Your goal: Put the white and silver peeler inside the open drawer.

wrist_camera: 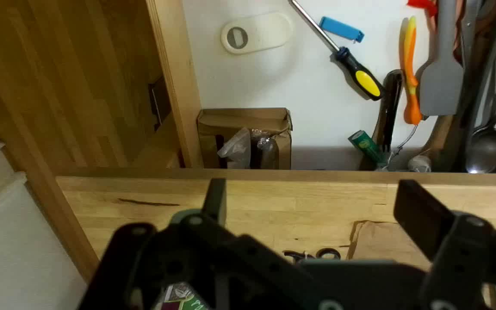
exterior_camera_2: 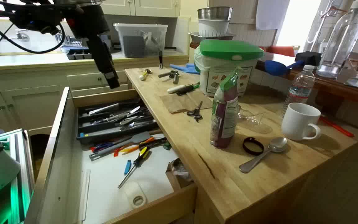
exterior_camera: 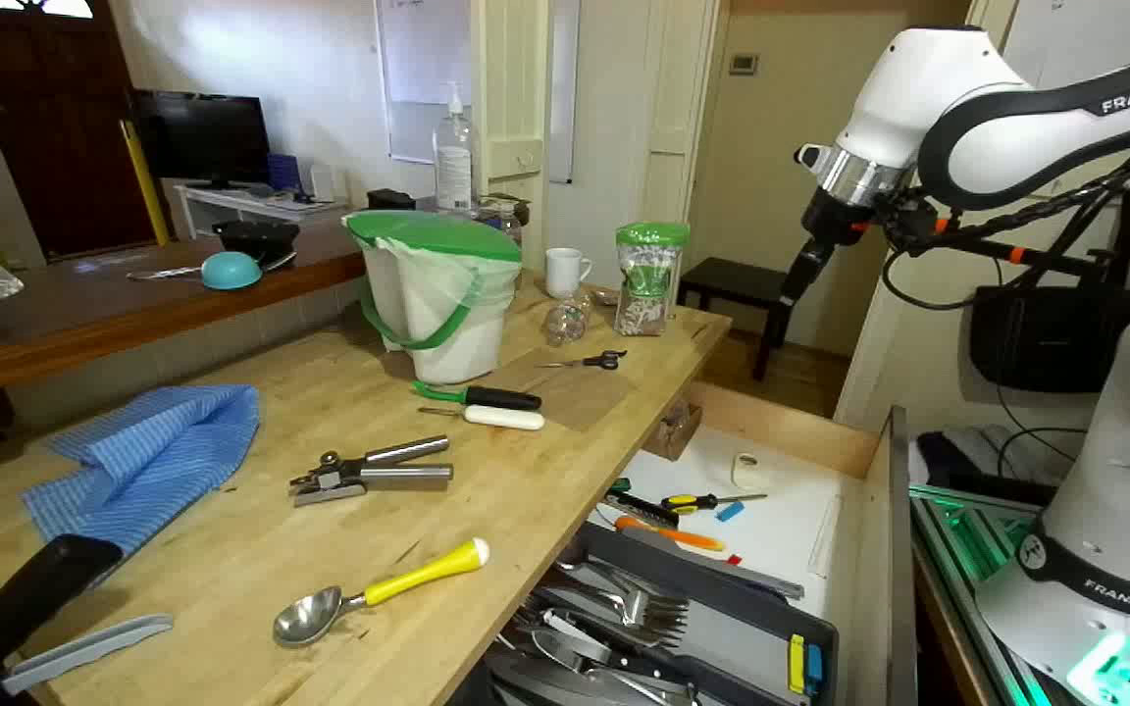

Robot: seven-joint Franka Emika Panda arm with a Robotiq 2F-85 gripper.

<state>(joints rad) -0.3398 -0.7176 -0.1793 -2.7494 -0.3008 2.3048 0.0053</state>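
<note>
- White at the handle and metal at the tip, the peeler (exterior_camera: 504, 418) lies on the light wood counter (exterior_camera: 231, 529), its handle plain in both exterior views.
- Just beside it, roughly parallel, lies the black-and-green tool (exterior_camera: 503, 398); whether the two touch, I cannot tell.
- A white bucket (exterior_camera: 428, 289) with a green lid (exterior_camera: 437, 235) stands near both tools.
- The gripper (wrist_camera: 312, 189) hangs in the air, well apart from the peeler; in the wrist view its two fingers (wrist_camera: 216, 200) stand spread, a wide gap between them.
- The open drawer (exterior_camera_2: 104, 177) is pulled out alongside the counter, lower than its top.
- Inside it sits a dark cutlery tray (exterior_camera_2: 87, 139) with forks (exterior_camera: 658, 608) and other metal utensils (exterior_camera: 575, 647) heaped in its compartments.
- On the drawer's white floor, outside the tray, lie a yellow-and-black screwdriver (exterior_camera_2: 140, 158), a blue clip (wrist_camera: 341, 29) and a cardboard box (wrist_camera: 252, 118).
- Elsewhere on the counter are a yellow-handled scoop (exterior_camera: 428, 574), scissors (exterior_camera_2: 195, 113) with dark handles and a rumpled blue cloth (exterior_camera: 148, 451).
</note>
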